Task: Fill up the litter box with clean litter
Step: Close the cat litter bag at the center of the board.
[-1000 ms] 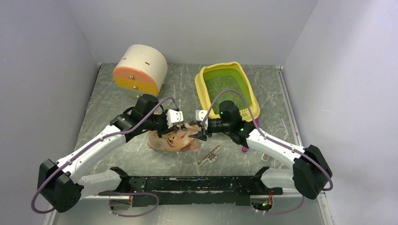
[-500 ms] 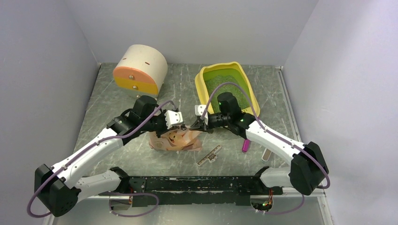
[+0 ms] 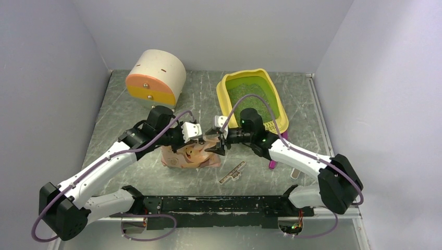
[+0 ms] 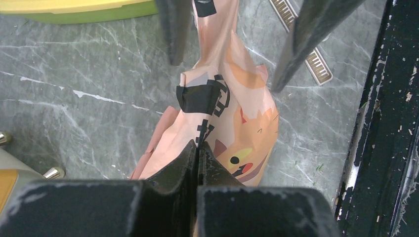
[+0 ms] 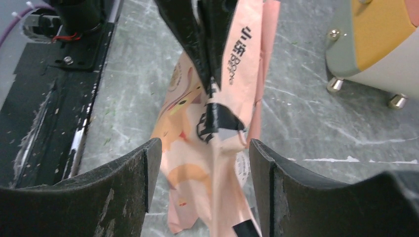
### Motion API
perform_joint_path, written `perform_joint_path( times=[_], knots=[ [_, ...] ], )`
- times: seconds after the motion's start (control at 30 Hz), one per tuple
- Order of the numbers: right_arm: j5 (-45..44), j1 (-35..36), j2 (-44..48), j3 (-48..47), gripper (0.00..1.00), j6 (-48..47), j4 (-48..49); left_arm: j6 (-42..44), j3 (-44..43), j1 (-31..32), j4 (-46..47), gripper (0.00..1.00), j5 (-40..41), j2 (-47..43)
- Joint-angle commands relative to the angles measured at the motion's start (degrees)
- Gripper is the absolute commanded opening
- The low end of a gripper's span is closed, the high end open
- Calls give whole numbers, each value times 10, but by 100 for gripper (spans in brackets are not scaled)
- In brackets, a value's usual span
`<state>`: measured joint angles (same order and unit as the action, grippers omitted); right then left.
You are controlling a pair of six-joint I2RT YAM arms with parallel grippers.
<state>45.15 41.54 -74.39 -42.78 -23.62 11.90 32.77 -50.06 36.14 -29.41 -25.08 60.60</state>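
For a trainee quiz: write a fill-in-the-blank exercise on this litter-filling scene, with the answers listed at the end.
1. The left tool is ___ on the top edge of the pink bag.
2. The right tool straddles the bag's top with its jaws ___.
3. The litter box has a ___ rim around its lime-green pan.
4. In the top view, the cream-and-orange container stands to the ___ of the litter box.

Missing words: shut; open; yellow; left.

litter box (image 3: 223,94) near rim hidden behind right arm (image 3: 297,156), magenta scoop (image 3: 272,164) mostly under it, bag (image 5: 188,138) cropped at frame edges
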Motion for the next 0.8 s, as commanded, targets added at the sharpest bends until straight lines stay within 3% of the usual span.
perform_joint_path(
  times=[0.0, 0.1, 0.27, 0.33, 0.43, 0.53, 0.67, 0.77],
  knots=[
    [-4, 5, -36, -21, 64, 24, 76, 1, -3, -3, 28, 5, -39, 4],
    [21, 18, -77, -60, 45, 15, 13, -17, 0, -3, 44, 5, -34, -1],
    [13, 27, -74, -36, 0, -15, -24, -25, -3, -3, 36, 5, -12, 6],
    [8, 27, -63, -42, 0, -36, -70, -21, -1, -3, 26, 9, 0, 3],
    [-20, 26, -61, -63, 0, -57, -116, -17, 8, -3, 21, 37, 4, -9],
    [-15, 27, -54, -53, 7, -40, -91, -19, 20, -3, 36, 45, -20, -12],
    [-9, 27, -50, -43, 35, -13, -47, -10, 12, -3, 11, 40, -45, 25],
    [-25, 27, -54, -35, 57, -4, -26, -5, -3, -3, -22, 14, -45, 53]
  ],
)
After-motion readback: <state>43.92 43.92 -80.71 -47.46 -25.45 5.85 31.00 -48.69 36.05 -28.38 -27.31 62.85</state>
